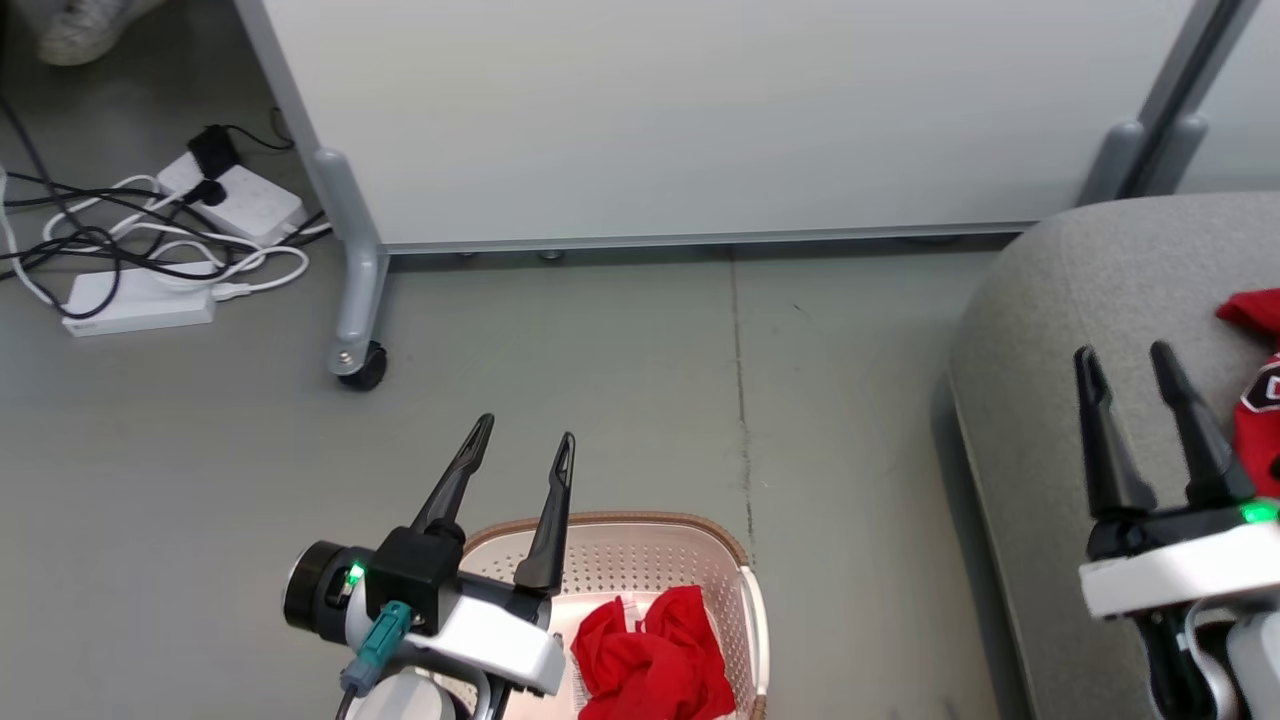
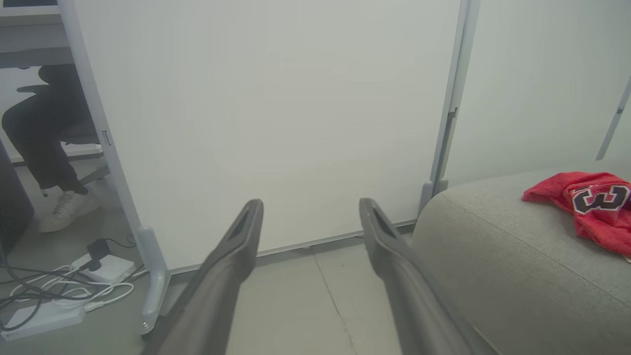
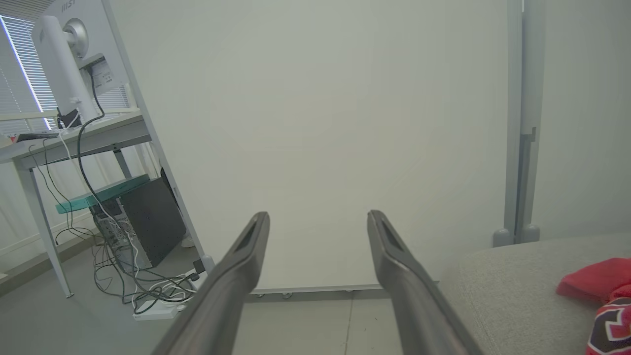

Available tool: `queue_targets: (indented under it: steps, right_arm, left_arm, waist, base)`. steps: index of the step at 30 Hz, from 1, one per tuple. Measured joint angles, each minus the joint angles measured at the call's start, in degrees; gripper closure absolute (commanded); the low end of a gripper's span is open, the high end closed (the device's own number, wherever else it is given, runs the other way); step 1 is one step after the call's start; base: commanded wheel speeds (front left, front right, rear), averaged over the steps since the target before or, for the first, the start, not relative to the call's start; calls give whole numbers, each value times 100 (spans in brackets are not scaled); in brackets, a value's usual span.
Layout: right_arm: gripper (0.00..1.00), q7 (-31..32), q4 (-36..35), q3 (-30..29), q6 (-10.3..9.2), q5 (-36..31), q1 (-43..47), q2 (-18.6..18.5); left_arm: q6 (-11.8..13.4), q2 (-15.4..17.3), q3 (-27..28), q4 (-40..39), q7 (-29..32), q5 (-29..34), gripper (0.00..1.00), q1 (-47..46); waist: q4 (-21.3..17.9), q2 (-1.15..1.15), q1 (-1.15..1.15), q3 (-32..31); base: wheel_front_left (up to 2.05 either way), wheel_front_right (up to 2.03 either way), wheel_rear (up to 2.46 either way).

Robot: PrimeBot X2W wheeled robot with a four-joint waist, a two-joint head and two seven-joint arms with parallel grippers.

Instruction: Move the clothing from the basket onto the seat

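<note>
A crumpled red garment [image 1: 655,660] lies in the cream basket [image 1: 745,575] with the brown rim at the bottom centre of the head view. My left gripper [image 1: 526,438] hangs open and empty over the basket's near-left side, its fingers pointing away across the floor. On the grey seat [image 1: 1040,340] at the right lies a red jersey [image 1: 1258,400] with a black-and-white numeral, also seen in the left wrist view [image 2: 586,202] and the right wrist view [image 3: 599,296]. Above the seat my right gripper [image 1: 1122,354] stands open with nothing in it, just left of the jersey.
A white partition panel [image 1: 700,110] on a grey castor leg [image 1: 355,330] stands behind the basket. Power strips and tangled cables [image 1: 150,250] lie on the floor at the far left. A person's leg and white shoe [image 2: 64,207] show beyond the panel, beside a desk and computer tower [image 3: 143,222].
</note>
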Motion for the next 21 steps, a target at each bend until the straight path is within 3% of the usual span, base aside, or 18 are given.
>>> queue_targets:
  steps: [8,21]
  right_arm:
    - [0,0,111,26,0,-325,379,254]
    - [0,0,152,-23,0,-655,608,472]
  left_arm:
    - [66,0,104,138,0,74,0,311]
    - [177,0,172,233,0,-36,0,480]
  waist:
    - [329,0,0,-161]
    - [454,0,0,-279]
  base:
    - [0,0,0]
    - [0,0,0]
